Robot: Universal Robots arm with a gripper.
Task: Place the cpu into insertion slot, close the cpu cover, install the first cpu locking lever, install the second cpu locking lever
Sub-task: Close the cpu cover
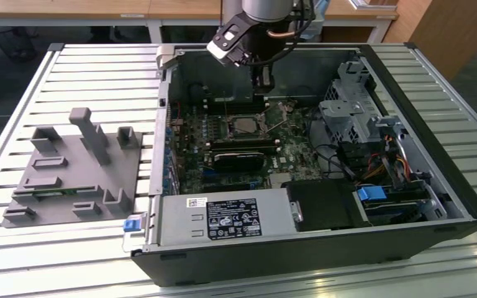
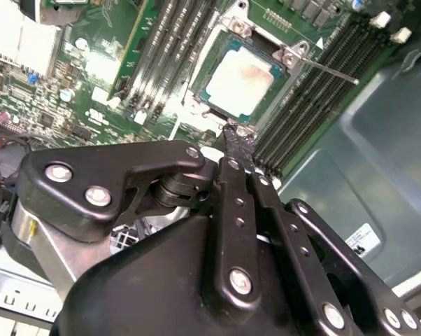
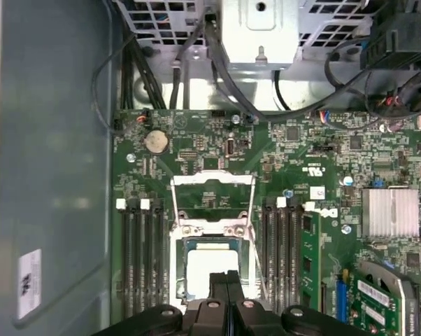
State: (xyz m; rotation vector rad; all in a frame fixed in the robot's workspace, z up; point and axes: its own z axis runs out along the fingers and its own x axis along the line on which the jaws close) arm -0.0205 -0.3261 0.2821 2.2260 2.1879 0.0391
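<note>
The gripper (image 1: 261,85) hangs inside the open computer case (image 1: 437,186), close to its far wall. In both wrist views its two black fingers (image 2: 233,150) are pressed together with only a thin seam between them and nothing held (image 3: 225,281). The tip stands above the socket. It does not touch the board.

The cpu (image 3: 210,266) lies flat in the insertion slot (image 2: 263,42), silver-tan top upward. In the first wrist view the fingers cover its near edge. In the exterior view the cpu (image 1: 245,126) appears as a small pale square on the green board, below the gripper.

The cpu cover (image 3: 212,199) is swung open on the exterior view's right side of the slot, and green board shows through its window. A thin silver locking lever (image 2: 329,70) stands out at an angle from one corner of the socket, not latched.

Long black memory slots (image 3: 137,259) flank the socket on both sides. A silver heat sink (image 3: 391,212) and a coin battery (image 3: 155,141) sit on the same board.

The case rests on a slatted table (image 1: 97,74). A grey fixture block (image 1: 72,167) lies on the table at the exterior view's left, close beside the case. The arm is cut off at the top edge of the exterior view.
</note>
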